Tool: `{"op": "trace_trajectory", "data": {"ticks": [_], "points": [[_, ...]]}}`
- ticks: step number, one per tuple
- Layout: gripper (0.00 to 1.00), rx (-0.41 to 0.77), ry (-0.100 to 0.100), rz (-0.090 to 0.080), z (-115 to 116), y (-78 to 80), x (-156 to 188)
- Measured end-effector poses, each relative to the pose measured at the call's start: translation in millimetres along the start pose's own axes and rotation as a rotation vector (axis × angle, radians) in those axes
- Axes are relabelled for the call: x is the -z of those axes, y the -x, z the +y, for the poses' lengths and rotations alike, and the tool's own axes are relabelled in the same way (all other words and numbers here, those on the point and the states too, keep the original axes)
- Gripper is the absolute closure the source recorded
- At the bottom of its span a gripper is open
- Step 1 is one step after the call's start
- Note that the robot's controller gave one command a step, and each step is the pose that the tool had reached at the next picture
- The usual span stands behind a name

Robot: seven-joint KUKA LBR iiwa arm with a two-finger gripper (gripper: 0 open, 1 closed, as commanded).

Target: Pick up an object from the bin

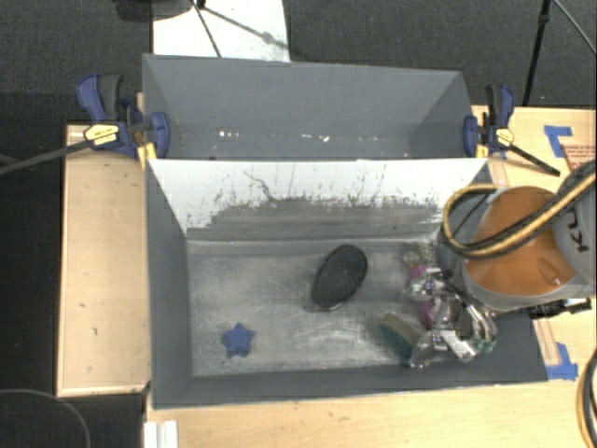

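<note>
My gripper (424,339) is low in the bin's front right corner, under the orange wrist cover. Its fingers stand over a small teal and tan thing (396,332) lying on the floor there. A small purple and pink thing (417,275) lies just behind the gripper, by the right wall. Whether anything sits between the fingers is hidden by the gripper's own body.
A dark grey oval thing (338,275) lies in the middle of the bin floor. A small blue star (238,340) lies near the front left corner. The arm with its orange cover and cables leans in over the bin's right wall.
</note>
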State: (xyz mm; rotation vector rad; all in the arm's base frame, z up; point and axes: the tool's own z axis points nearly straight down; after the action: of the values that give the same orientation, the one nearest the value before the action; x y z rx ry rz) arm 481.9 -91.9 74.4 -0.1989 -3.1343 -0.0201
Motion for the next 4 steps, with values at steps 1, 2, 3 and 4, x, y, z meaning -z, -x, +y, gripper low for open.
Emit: {"op": "trace_trajectory", "data": {"ticks": [1, 2, 3, 4], "points": [[0.0, -0.264, -0.011, -0.008, 46.9, -5.9, -2.8], [1.0, -0.262, -0.011, -0.016, 46.3, -4.2, -1.3], [1.0, -0.257, -0.012, -0.005, 46.5, -4.0, 8.2], [1.0, -0.249, -0.011, -0.009, 47.2, -2.6, 50.1]]}}
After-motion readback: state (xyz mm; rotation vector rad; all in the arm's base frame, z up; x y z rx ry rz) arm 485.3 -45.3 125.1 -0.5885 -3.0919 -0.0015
